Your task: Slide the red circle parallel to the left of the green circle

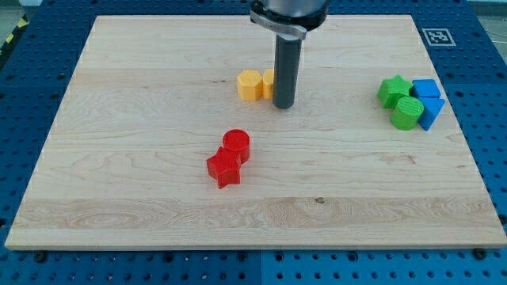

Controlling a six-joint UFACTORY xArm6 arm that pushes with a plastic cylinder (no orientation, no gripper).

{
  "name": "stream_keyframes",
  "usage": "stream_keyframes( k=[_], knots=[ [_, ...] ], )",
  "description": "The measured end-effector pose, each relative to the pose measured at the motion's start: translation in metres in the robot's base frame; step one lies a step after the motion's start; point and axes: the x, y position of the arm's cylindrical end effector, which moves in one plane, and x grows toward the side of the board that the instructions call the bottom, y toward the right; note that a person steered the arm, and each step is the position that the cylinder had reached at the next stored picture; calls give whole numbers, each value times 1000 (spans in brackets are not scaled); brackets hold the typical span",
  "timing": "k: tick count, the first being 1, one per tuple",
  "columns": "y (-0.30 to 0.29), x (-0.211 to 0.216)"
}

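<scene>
Listing the single camera view, item by item.

Board: a pale wooden table top with visible grain, lying on a blue perforated base. A printed marker tag sits at the board's top right corner.

Rod: I have no gripper to open or close, only a straight dark matte rod. My tip rests on the board just right of the yellow pair, well apart from both red blocks and above them in the view.

Yellow pair: a yellow hexagonal block and a second yellow block partly hidden behind the rod, so its shape cannot be told.

Task item: the red circle, a smooth plastic cylinder near the board's middle, touching the red star at its lower left.

Reference item: the green circle at the view's right, bunched with a green star, a blue cube and a blue triangular block.

Judgement: the red circle lies well left of and lower than the green circle, so the slide appears not yet done. I would likely need to bring the tip round to its lower left, parting it from the star.
</scene>
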Motion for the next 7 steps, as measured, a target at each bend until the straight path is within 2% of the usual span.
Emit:
stream_keyframes(
  k=[4, 5, 7],
  knots=[
    [-8, 130],
    [-41, 138],
    [-77, 109]
  ],
)
